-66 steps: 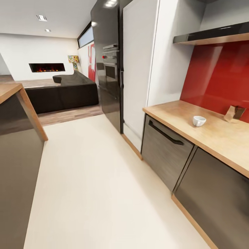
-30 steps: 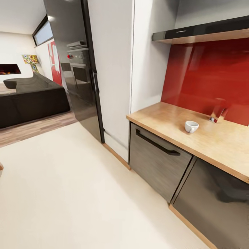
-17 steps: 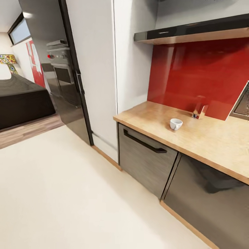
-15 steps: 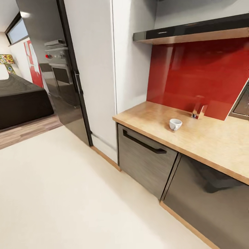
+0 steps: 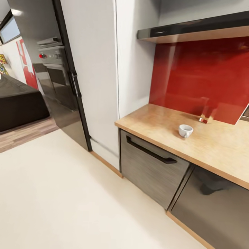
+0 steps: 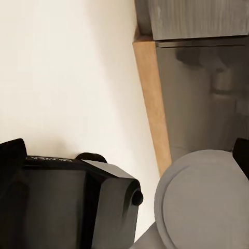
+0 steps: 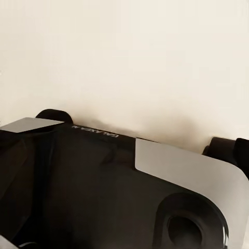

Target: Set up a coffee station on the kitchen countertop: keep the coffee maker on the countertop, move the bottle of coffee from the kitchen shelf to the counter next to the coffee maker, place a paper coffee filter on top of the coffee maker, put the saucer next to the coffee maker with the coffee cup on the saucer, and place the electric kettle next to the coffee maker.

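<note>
Robot in transit beside the tabletop (image 5: 221, 148), coffee cup (image 5: 185, 130) sitting alone mid-tabletop near the red backsplash (image 5: 204, 76); finger state can't tell; risk: base clips the cabinet fronts (image 5: 152, 166) if it swings in tight.

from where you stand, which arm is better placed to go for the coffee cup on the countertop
Right, tentatively. The coffee cup sits on the countertop toward the right of the head view, the right arm's side. Both wrist views look down at the floor, so neither arm is raised yet and the robot likely needs to get closer.
</note>
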